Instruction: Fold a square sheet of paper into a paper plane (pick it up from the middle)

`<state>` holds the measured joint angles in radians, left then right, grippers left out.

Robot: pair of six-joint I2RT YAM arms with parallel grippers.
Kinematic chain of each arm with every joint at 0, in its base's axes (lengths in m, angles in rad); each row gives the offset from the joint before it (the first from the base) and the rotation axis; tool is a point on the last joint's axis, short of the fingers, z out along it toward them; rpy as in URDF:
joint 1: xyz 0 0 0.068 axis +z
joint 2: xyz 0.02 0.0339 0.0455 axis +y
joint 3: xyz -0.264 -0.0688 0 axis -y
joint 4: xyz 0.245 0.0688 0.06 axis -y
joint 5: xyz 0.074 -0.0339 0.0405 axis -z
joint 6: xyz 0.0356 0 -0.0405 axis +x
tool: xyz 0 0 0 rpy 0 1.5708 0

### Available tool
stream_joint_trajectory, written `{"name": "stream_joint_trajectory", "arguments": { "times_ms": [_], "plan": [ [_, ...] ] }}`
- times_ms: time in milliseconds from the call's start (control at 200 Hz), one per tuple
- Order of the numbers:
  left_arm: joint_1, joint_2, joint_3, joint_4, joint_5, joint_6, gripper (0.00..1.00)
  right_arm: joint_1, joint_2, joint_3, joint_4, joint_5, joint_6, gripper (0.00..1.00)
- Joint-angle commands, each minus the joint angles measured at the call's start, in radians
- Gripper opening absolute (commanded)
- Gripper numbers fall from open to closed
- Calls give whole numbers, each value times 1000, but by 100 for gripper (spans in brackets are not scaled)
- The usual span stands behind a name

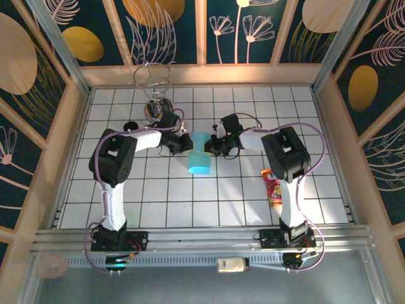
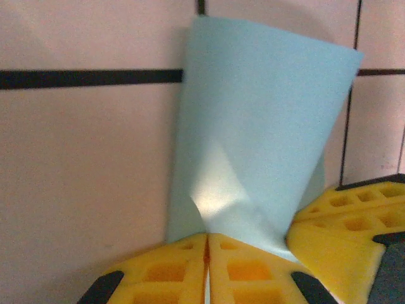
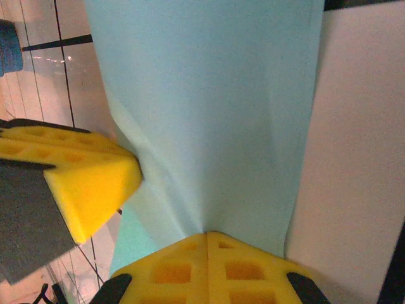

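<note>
The thin light-blue square sheet of paper (image 1: pixel 201 162) is pinched by the clenched left gripper (image 2: pixel 207 244) and right gripper (image 3: pixel 205 240); being light and floppy, it is best held near the middle

A white-tiled worktop (image 1: pixel 190 202) with dark grid lines is enclosed by pale wooden framing (image 1: pixel 196 74). Behind it, dark blue wall panels (image 1: pixel 253 31) are printed with gold discs and white leaf outlines — a brighter patch of light (image 1: pixel 316 202) is cast near the worktop's right edge.
</note>
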<state>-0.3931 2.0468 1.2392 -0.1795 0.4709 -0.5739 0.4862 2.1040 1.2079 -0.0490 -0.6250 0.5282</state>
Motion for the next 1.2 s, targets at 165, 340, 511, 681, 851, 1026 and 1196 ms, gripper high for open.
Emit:
{"name": "stream_joint_trajectory", "arguments": {
  "times_ms": [165, 340, 511, 681, 851, 1026, 1196],
  "plan": [
    [71, -177, -94, 26, -33, 3, 11, -28, 152, -93, -188, 340, -90, 1],
    [40, -198, -143, 203, 100, -107, 12, -22, 122, -71, -167, 277, -138, 0],
    [-28, -97, -97, 223, 116, -139, 12, -24, 108, -47, -162, 227, -177, 1],
    [-41, -33, -67, 219, 94, -160, 12, -27, 107, -11, -183, 221, -204, 1],
    [-41, 14, -30, 158, 49, -150, 12, -30, 117, 2, -205, 237, -204, 1],
    [-26, 26, -32, 51, -70, -104, 12, -38, 140, 0, -245, 298, -191, 0],
    [38, -24, -97, 30, -100, -68, 13, -49, 149, -12, -273, 352, -201, 0]
  ]
}}
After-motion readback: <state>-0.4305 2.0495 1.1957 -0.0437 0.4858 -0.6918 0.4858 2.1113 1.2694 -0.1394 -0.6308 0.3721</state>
